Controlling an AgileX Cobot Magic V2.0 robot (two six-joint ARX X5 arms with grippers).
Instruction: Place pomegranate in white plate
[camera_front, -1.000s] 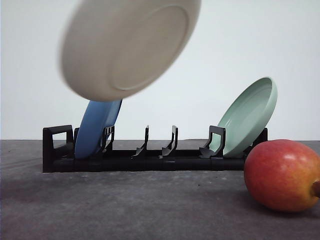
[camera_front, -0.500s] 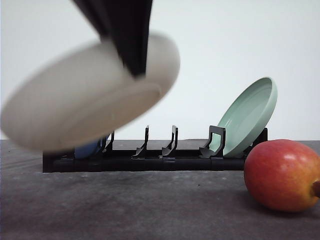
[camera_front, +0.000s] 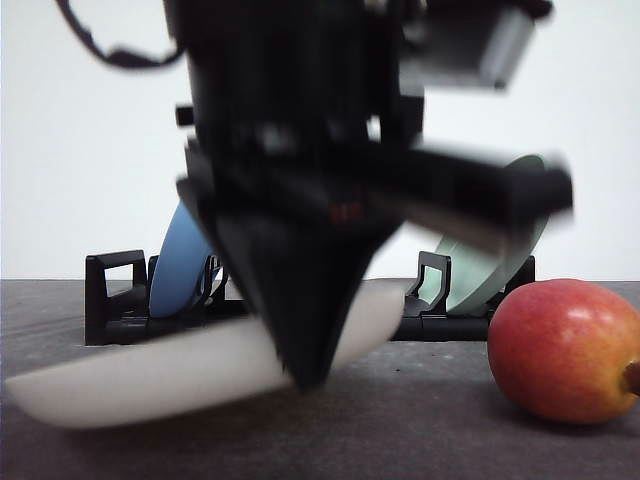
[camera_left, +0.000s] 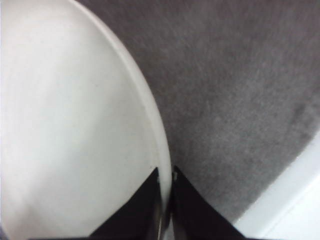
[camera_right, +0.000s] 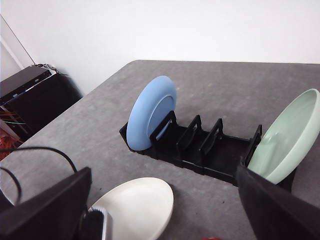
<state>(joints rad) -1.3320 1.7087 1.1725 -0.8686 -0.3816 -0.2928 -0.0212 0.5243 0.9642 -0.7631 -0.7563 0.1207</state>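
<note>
Plate nearly down, set it flat.
Your left pincer is clamped on the white plate rim; level it on the counter, clear of the pomegranate, before letting go.

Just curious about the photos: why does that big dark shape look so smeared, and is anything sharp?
Front view: the left gripper is motion-blurred, close to the lens; the pomegranate looks sharp. Left wrist view: the white plate is soft. Right wrist view: the rack is crisp.

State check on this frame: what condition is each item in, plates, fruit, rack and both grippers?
white plate: held by its rim, low and tilted.
left gripper: shut on the white plate's rim.
pomegranate: resting on the table, untouched.
blue plate: upright in the rack.
green plate: leaning in the rack.
right gripper: open.
</note>
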